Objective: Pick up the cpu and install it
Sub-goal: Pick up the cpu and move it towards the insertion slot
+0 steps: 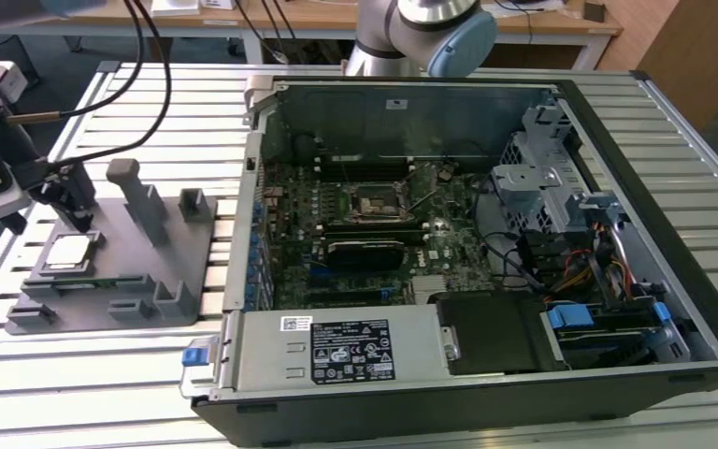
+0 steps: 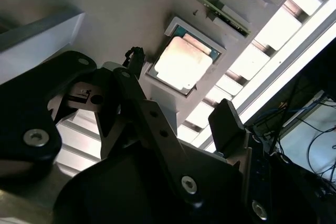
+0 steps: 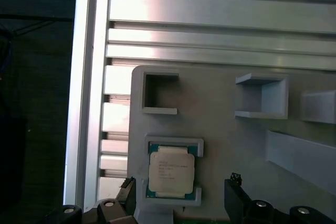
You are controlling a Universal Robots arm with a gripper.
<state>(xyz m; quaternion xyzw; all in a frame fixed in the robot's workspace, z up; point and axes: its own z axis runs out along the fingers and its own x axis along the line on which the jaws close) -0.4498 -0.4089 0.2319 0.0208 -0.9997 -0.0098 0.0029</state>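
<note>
The cpu (image 1: 70,251), a small square chip with a shiny silver top, lies flat in a recess of the grey fixture plate (image 1: 147,271) at the exterior view's left. Both wrist views look down on the cpu (image 2: 184,64) (image 3: 170,176) in its raised frame. My gripper (image 1: 48,223) hangs just above it, open, with nothing held. In the first wrist view the gripper (image 3: 181,190) has one black finger on either side of the chip, apart from it. The second wrist view shows the gripper (image 2: 178,90) the same way. The black motherboard socket (image 1: 378,201) sits inside the open computer case.
The open computer case (image 1: 658,234) fills the middle and the exterior view's right, with drive cages, cables and a power supply (image 1: 334,351). Upright grey posts (image 1: 141,201) rise from the fixture plate close to my gripper. Everything rests on a slatted aluminium table (image 1: 85,374).
</note>
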